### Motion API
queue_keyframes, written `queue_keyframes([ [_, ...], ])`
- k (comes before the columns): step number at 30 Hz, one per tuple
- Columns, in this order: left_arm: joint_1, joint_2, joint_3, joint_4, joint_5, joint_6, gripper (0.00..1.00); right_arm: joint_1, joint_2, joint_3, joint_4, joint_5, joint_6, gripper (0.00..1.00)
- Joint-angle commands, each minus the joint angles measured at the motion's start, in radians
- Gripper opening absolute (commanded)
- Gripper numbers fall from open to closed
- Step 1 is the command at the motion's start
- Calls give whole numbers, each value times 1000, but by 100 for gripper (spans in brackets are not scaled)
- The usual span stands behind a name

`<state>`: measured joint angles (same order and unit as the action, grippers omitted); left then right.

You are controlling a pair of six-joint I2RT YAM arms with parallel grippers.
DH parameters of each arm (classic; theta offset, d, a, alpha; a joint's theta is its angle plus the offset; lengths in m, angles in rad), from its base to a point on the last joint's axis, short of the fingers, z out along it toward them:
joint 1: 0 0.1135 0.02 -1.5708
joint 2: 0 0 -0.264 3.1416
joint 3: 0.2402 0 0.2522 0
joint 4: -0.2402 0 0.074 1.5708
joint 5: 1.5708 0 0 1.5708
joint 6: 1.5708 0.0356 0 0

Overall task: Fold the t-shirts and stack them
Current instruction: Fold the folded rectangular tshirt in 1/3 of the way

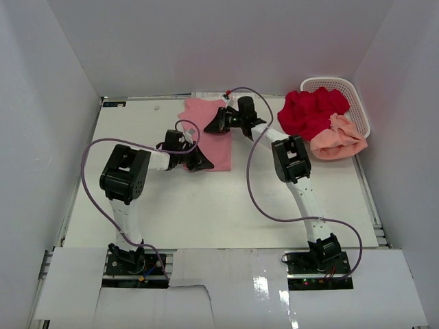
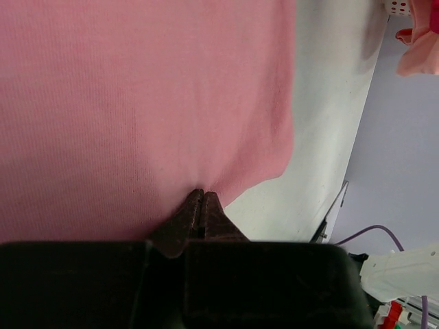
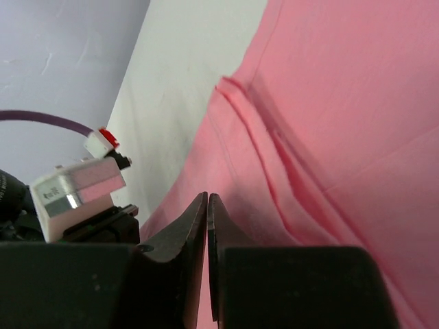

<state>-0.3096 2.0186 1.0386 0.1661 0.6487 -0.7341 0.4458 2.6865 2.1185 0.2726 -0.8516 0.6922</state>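
The pink t-shirt [image 1: 209,145] lies partly folded on the white table [image 1: 171,205]. My left gripper [image 1: 204,163] is shut at its near edge, and in the left wrist view the cloth [image 2: 137,103] puckers into the fingertips [image 2: 204,195]. My right gripper [image 1: 208,125] is shut over the shirt's far part. Its tips [image 3: 207,196] lie against smooth cloth [image 3: 329,123] near a sleeve seam, and no fabric shows pinched between them. The deep red t-shirt [image 1: 312,113] spills from the basket, with the peach t-shirt [image 1: 339,140] beside it.
A white perforated basket [image 1: 353,92] stands at the far right corner. White walls close in the table on the left, back and right. A purple cable [image 1: 250,178] loops from each arm over the table.
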Motion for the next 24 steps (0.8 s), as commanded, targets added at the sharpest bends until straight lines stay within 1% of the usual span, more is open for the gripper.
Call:
queue_keyframes([
  [1,-5,52,-15,-103,-67,19,0,-36,13,95,88,16,-2,9],
  [3,-6,55,-18,-103,-66,16,0,-42,19,124,77,39,-8,10],
  [6,-11,34,-20,-97,-48,3,0,-55,4,164,77,26,0,10],
  [8,-16,3,-14,-102,-35,-5,0,-55,-52,135,65,10,-11,9],
  [9,-16,-42,-3,-108,-29,-16,0,-55,-83,108,53,-1,-35,9],
  [10,-16,-70,7,-122,-20,-21,2,-53,-152,36,6,-3,-51,10],
  [11,-17,-98,17,-154,-17,-24,7,-53,-189,-15,-15,-6,-66,18],
  [12,-19,-159,38,-160,-15,-31,11,-52,-232,-70,-32,-4,-89,28],
  [13,-19,-187,46,-196,-6,-37,23,-52,-314,-130,-58,0,-94,38],
  [14,-20,-211,52,-220,8,-47,29,-53,-354,-250,-73,6,-102,51],
  [15,-19,-236,54,-229,23,-56,33,-53,-396,-311,-87,22,-108,54],
  [16,-20,-288,52,-237,31,-68,38,-53,-475,-372,-99,26,-118,55],
  [17,-19,-316,49,-261,20,-71,43,-50,-511,-487,-108,46,-123,58],
  [19,-14,-388,55,-304,-10,-45,47,-47,-621,-601,-112,59,-134,60],
  [20,-2,-403,63,-350,-39,-31,51,-44,-652,-699,-116,69,-137,63],
  [22,24,-426,63,-385,-50,2,54,-42,-724,-774,-151,88,-146,66],
  [24,79,-422,48,-408,-43,9,58,-41,-755,-852,-231,126,-158,68],
])
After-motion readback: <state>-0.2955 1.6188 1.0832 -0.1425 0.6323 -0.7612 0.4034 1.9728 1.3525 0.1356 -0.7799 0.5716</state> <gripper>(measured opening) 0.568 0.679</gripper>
